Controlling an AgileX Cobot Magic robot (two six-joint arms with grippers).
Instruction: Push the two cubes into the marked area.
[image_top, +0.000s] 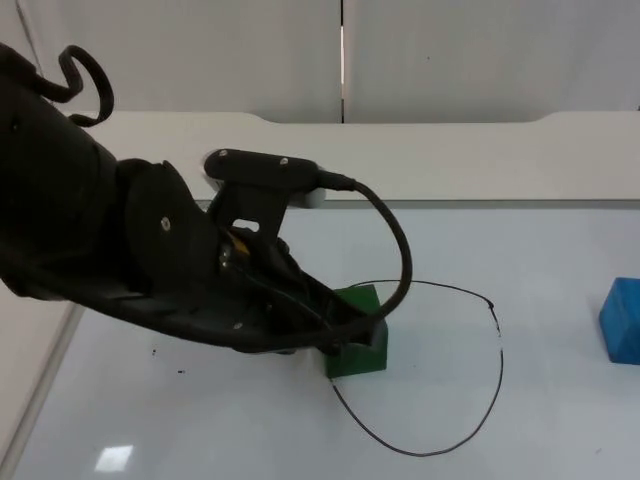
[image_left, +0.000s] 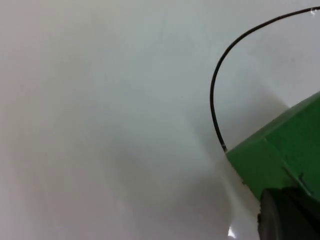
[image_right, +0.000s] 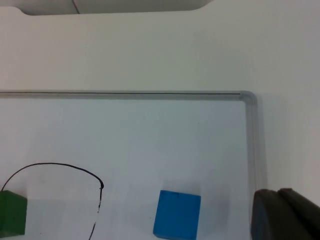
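A green cube (image_top: 358, 345) sits on the left edge of the marked area, a black drawn loop (image_top: 501, 365) on the white table. My left gripper (image_top: 345, 332) is low at the cube's left side, pressed against it. In the left wrist view a black fingertip (image_left: 287, 215) touches the green cube (image_left: 285, 145) beside the loop's line (image_left: 212, 95). A blue cube (image_top: 622, 320) rests outside the loop at the far right. The right wrist view looks down on this blue cube (image_right: 177, 214), the loop (image_right: 55, 164) and the green cube (image_right: 11, 215), with a fingertip (image_right: 285, 215) to the blue cube's right.
The white board has a raised rim with a rounded corner (image_right: 248, 145) behind and beside the blue cube. Its left edge (image_top: 50, 370) runs diagonally under my left arm. A grey partition wall (image_top: 450, 60) closes the far side.
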